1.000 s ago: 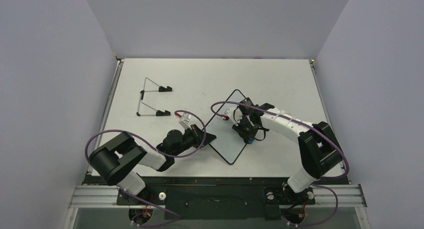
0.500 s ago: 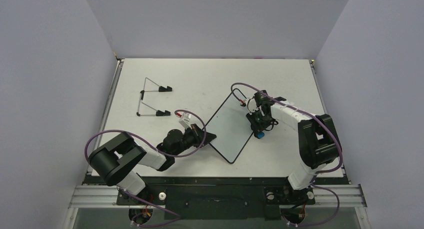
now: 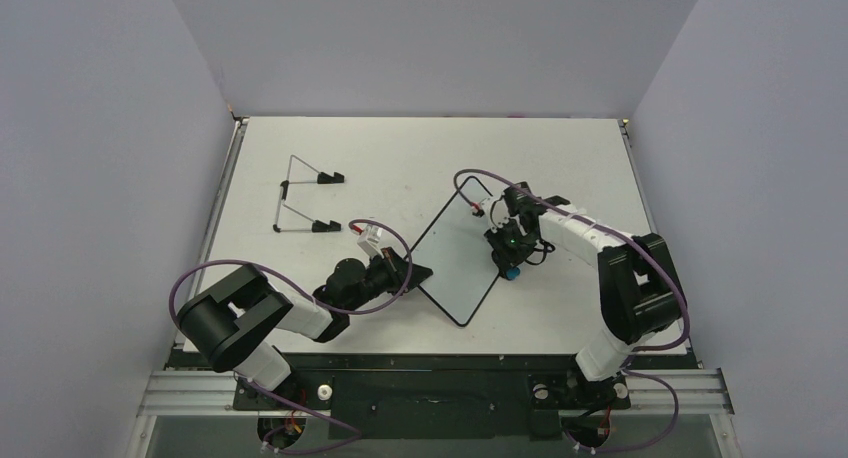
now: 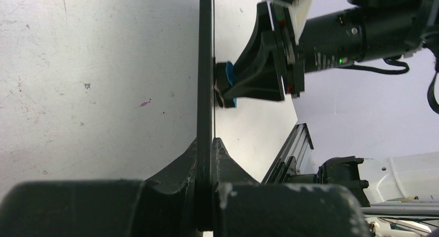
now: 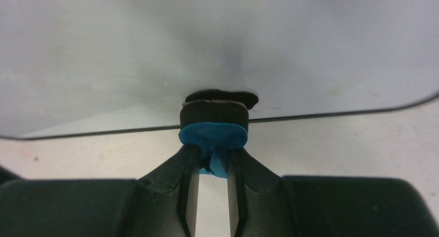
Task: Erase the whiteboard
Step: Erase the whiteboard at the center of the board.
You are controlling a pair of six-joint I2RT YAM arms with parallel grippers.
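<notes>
The whiteboard (image 3: 452,260) shows as a slanted rectangle at the table's middle, white face with a black rim. My left gripper (image 3: 418,275) is shut on its near-left edge; in the left wrist view the rim (image 4: 205,66) runs edge-on between my closed fingers (image 4: 213,144). My right gripper (image 3: 508,258) is shut on the blue-and-black eraser (image 3: 512,272) at the board's right edge. In the right wrist view the eraser (image 5: 214,126) presses its black pad on the board face (image 5: 207,50) just inside the rim, above the right gripper (image 5: 213,157). Faint green specks remain at right (image 5: 336,92).
A thin wire stand (image 3: 300,200) with black feet lies at the table's far left. Grey walls close in the table on three sides. Purple cables loop over both arms. The rail frame (image 3: 430,388) runs along the near edge.
My right gripper has carried the eraser a little to the right by the board's right edge, then slightly back. The left gripper and the board have not moved.
</notes>
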